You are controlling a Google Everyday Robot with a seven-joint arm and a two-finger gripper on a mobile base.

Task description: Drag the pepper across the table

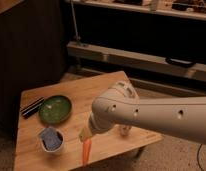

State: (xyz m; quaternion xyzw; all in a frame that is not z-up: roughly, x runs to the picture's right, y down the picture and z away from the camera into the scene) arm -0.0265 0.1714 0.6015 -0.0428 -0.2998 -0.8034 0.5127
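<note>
First, locate the pepper [86,151]. It lies on the worktop [96,90] close to the front edge, just right of the white cup [51,140], with its long axis running roughly front to back. Treat it as light, stiff and smooth-skinned; it will probably roll or pivot if you press on one end only. Take hold across the thicker rear part, where the pads get the most surface.

The claw [86,134] hangs directly over that rear end, spread wide and holding nothing. You cannot tell whether it touches the pepper.

Note the margins:
- The front edge is very near.
- The cup stands to the left, with the green plate [55,110] behind it.
- A small bottle [125,131] sits to the right, mostly hidden by the arm.

Open room appears to lie rearward, toward the worktop's middle and far corner.
</note>
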